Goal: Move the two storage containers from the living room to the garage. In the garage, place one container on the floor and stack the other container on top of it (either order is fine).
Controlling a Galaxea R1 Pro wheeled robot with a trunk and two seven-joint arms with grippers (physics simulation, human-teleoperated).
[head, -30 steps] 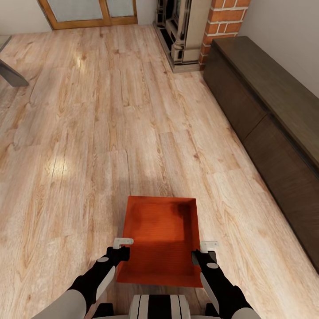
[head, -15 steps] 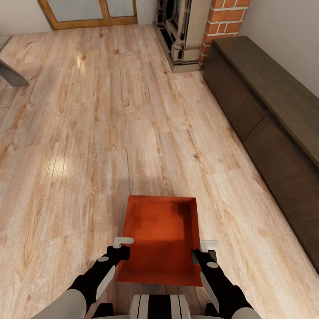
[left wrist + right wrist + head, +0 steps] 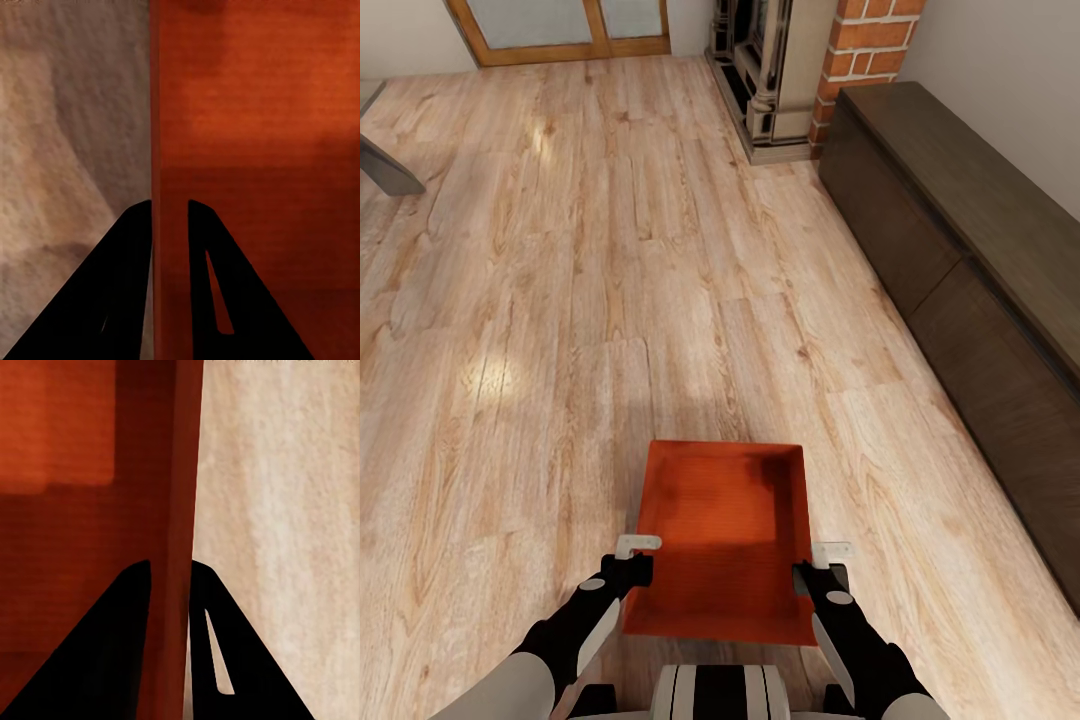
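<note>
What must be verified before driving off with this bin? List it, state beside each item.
1. Left gripper clamped on the storage container wall: ok, one finger each side in the left wrist view.
2. Right gripper clamped on the opposite wall: ok.
3. Container level: ok, roughly.
4. Container lifted off the wood-plank floor: cannot tell.
5. Clearance from the dark cabinet: ok, a gap shows.
6. Second container's whereabouts: cannot tell.
</note>
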